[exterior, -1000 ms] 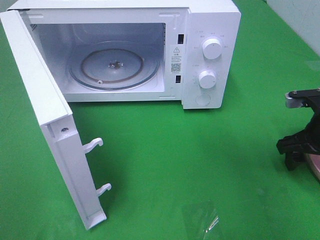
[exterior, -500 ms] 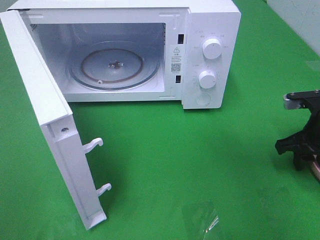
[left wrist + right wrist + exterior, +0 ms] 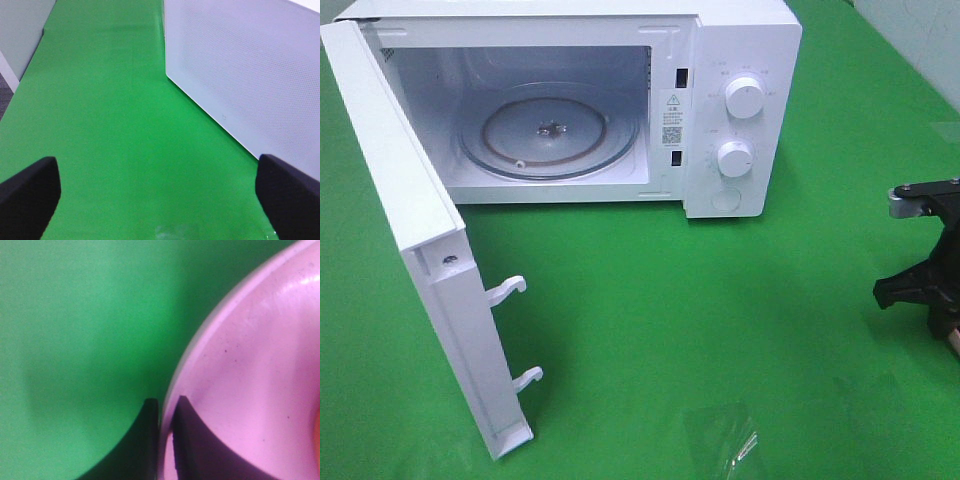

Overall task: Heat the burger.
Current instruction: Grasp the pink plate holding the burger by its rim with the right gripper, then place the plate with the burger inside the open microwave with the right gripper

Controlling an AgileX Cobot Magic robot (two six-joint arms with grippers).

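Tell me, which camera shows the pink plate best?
The right wrist view: the pink plate fills nearly half the picture, with its rim pinched between the fingers of the right gripper. The exterior high view shows at most a sliver of it at the frame's right edge, under that gripper. The left wrist view shows none of it.

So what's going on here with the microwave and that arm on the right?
The right gripper is pinching the rim of a round pink plate at the far right of the green cloth. The white microwave stands with its door swung wide and the glass turntable bare. The left gripper is out of view.
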